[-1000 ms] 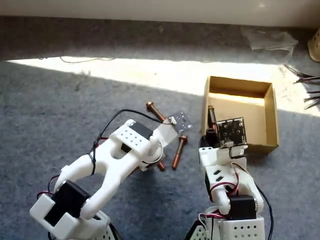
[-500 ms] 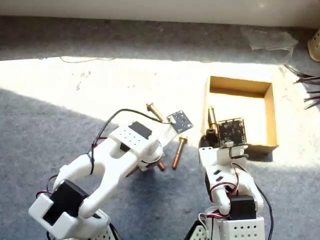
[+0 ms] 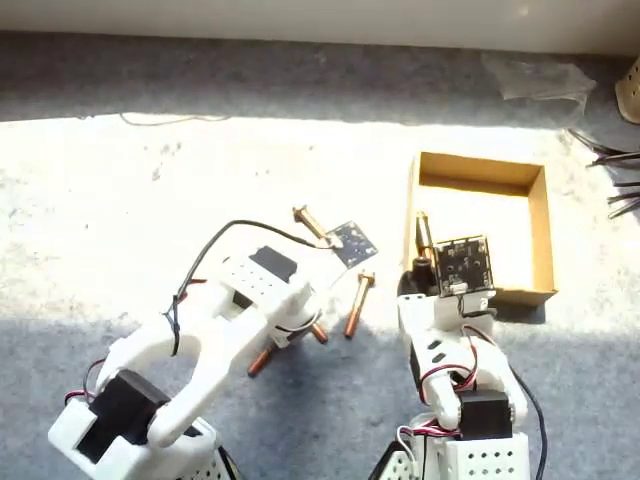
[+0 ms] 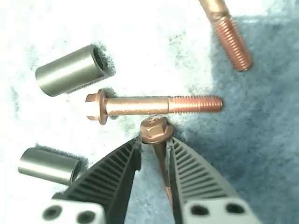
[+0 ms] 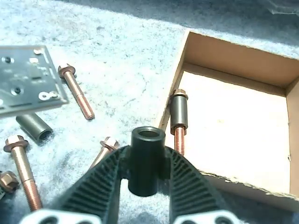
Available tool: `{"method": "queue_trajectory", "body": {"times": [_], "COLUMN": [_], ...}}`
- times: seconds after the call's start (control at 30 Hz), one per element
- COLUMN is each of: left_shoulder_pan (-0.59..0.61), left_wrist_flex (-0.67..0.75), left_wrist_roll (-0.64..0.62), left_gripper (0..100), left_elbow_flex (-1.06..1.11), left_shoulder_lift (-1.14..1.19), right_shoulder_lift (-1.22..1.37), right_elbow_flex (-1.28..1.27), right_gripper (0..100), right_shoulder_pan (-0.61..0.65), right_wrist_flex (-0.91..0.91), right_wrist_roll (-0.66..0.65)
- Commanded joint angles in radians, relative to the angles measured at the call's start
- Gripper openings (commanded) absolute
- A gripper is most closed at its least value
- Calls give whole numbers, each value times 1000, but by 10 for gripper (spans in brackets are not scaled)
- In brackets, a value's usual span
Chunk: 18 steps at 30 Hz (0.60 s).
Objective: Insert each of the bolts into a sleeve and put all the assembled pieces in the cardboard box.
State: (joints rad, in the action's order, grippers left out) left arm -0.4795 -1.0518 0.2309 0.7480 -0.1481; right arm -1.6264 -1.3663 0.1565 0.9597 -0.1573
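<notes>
In the left wrist view my left gripper (image 4: 154, 142) is open around a copper bolt (image 4: 154, 130), head outward, shaft between the fingers. Just beyond it a second bolt (image 4: 154, 105) lies crosswise on the carpet, with two grey sleeves (image 4: 72, 70) (image 4: 46, 165) nearby. My right gripper (image 5: 147, 156) is shut on a dark sleeve (image 5: 147, 140), held upright beside the cardboard box (image 5: 233, 56). One bolt with a sleeve on it (image 5: 179, 114) leans inside the box against its left wall. In the high view the box (image 3: 480, 170) sits at the right.
Loose bolts lie on the carpet between the arms (image 3: 357, 300) (image 3: 310, 222) (image 3: 262, 358). Another bolt (image 4: 226, 32) lies farther off, and a loose sleeve (image 5: 35, 127) lies near the left arm's camera board (image 5: 25, 79). Cables and a plastic bag (image 3: 535, 75) lie beyond the box.
The left arm has risen slightly, uncovering more of a bolt beside it. The right arm has kept still. The sunlit patch has spread over the carpet.
</notes>
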Motion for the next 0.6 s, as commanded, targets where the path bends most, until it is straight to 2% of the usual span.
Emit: {"method": "queue_trajectory", "body": {"times": [0.0,0.57], "left_shoulder_pan": [16,16], "left_wrist_flex": [-23,-18], "left_wrist_roll": [-41,-60], "left_gripper": [132,133], "left_elbow_flex": [-2,1], "left_shoulder_lift": [-35,-24], "right_shoulder_lift": [-10,-10], "right_elbow_flex": [8,7], "right_gripper": [22,22], "right_shoulder_pan": [-12,-12], "right_wrist_flex": [-31,-30], "right_wrist_roll": [2,-34]}}
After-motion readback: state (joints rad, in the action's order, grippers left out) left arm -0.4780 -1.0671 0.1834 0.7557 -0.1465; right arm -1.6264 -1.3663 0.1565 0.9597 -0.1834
